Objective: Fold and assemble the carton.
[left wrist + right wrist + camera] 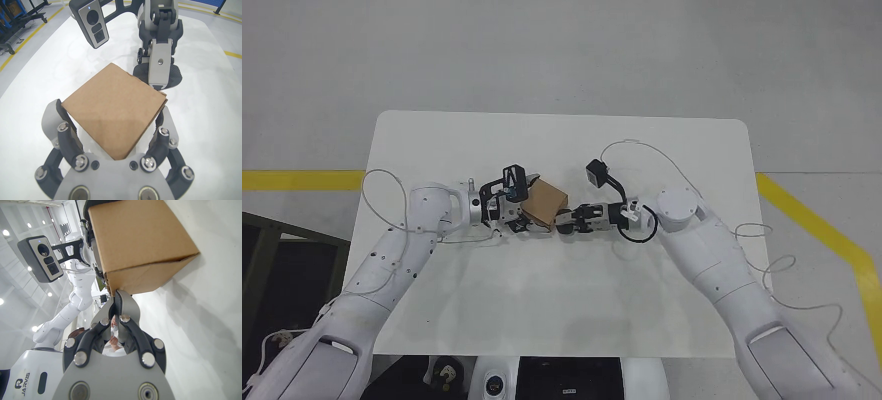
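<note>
A white bench [642, 300] stands on a grey floor [542, 50] marked with yellow tape [302, 180]. Near its middle, on the left, the left gripper [111, 111] is spread around the carton [115, 113], one finger at each of two opposite corners. The carton is brown and already squared into a box. It sits low at the bench's centre, turned corner-on to the left arm, with a folded seam across its end face. To its right, the right gripper [115, 294] has its pads pressed together, tips against the carton's lower edge at a corner.

The likely trouble is a push from the right that shifts the carton between the left fingers. The corners could slide between the pads, and the box could twist or rack out of square. The narrow tips could also ride off the edge, crush the corner, or leave the end flap untucked and springing open.
</note>
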